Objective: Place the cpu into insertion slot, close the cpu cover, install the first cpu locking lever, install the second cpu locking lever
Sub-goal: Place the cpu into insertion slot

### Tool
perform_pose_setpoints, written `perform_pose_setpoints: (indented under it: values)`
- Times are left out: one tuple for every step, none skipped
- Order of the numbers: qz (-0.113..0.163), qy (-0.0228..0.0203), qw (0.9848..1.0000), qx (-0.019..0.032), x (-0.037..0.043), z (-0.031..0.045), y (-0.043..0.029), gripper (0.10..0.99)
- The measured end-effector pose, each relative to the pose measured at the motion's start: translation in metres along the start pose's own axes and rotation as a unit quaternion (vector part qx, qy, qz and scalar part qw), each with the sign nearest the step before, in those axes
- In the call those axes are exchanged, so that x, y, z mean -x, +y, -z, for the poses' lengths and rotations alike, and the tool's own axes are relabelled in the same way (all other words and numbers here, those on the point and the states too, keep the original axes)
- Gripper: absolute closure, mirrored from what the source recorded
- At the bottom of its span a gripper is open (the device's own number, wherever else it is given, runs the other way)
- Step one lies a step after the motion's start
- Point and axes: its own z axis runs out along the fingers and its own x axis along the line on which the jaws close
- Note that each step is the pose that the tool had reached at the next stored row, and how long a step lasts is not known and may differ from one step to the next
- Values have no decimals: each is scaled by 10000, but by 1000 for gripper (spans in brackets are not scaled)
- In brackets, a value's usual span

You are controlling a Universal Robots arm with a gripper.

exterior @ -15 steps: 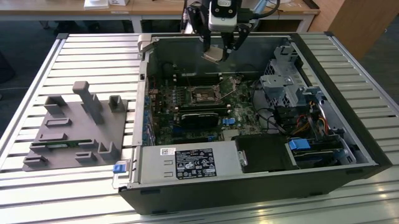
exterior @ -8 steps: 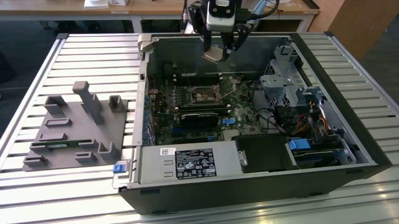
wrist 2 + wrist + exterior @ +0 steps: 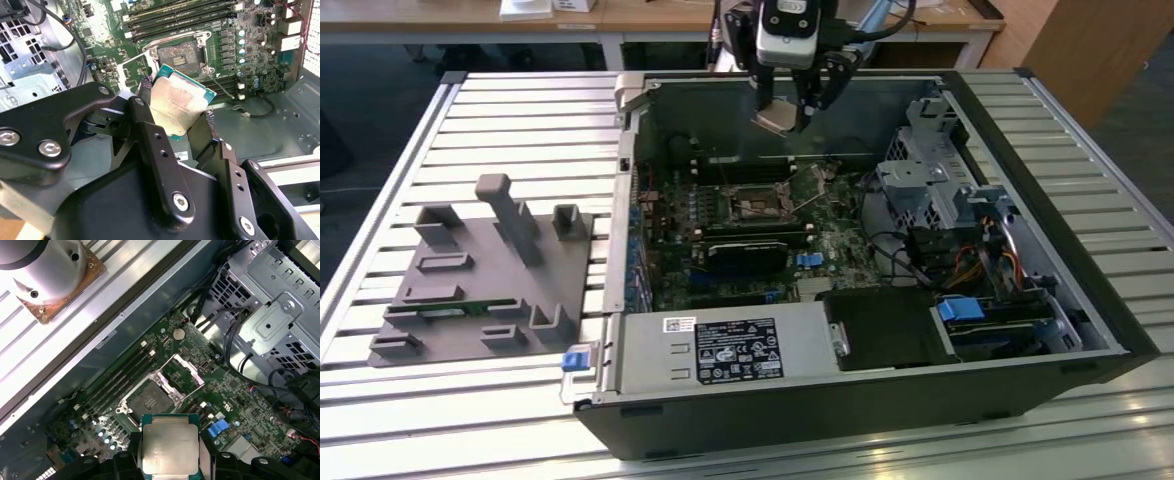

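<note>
your gripper point(image 3: 177, 101) was clenched on the cpu point(image 3: 170, 446), its fingers point(image 3: 152, 135) pinching two opposite edges, the pale metal top showing in both wrist views. you held the chip tilted, well clear of the insertion slot point(image 3: 147, 401), which lay open on the green board point(image 3: 232, 390). the cpu cover point(image 3: 188, 370) stood raised just beside the slot. memory sticks point(image 3: 120, 375) ran along the slot's other side, all inside the computer case point(image 3: 854, 420).

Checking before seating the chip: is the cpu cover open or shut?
Open. The cpu cover is flipped up beside the bare socket; the gripper holds the cpu off the board.
</note>
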Motion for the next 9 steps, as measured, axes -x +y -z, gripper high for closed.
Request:
perform_pose_setpoints:
  values:
    - [-28,-2,10000,0,0,0,0,549]
    - [-55,-5,10000,1,0,0,0,549]
    - [-82,-7,10000,1,0,0,0,549]
    - [-110,-10,9999,2,0,0,0,549]
    - [-139,-12,9999,3,0,0,0,549]
    - [-166,-15,9999,3,0,0,0,549]
    - [-190,-17,9998,3,0,0,0,549]
    - [-214,-19,9998,4,0,0,0,549]
    - [-239,-21,9997,4,0,0,0,549]
